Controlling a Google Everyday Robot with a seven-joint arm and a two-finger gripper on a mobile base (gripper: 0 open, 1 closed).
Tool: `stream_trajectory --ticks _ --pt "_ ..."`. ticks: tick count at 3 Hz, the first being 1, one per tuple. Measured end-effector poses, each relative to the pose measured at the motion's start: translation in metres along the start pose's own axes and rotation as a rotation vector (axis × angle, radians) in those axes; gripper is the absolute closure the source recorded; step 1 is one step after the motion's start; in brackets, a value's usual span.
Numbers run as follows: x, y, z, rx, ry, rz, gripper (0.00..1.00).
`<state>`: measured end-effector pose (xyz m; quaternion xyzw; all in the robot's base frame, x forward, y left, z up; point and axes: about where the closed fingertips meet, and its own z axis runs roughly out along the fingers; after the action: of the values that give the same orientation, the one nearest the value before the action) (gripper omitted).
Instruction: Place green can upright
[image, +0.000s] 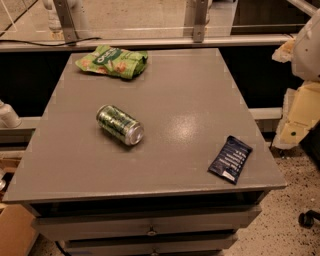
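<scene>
The green can (119, 124) lies on its side on the grey table top (190, 100), left of the middle, with its silver end facing the front right. My gripper (296, 119) shows as pale cream parts at the right edge of the view, beyond the table's right side and well away from the can. It holds nothing that I can see.
A crinkled green snack bag (113, 61) lies near the table's back left corner. A dark blue packet (230, 159) lies near the front right corner. Drawers (150, 227) sit below the table's front edge. A chair castor (307, 218) stands on the floor at the right.
</scene>
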<state>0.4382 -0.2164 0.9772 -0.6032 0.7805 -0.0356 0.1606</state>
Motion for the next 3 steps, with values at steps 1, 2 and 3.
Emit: stream_trajectory --ticks 1,2,3 --pt "0.0 0.0 0.0 0.0 0.0 0.0 0.0" --pt "-0.014 -0.005 0.001 0.01 -0.024 -0.038 0.0" --pt "-0.059 -0.012 0.012 -0.003 -0.081 -0.116 0.0"
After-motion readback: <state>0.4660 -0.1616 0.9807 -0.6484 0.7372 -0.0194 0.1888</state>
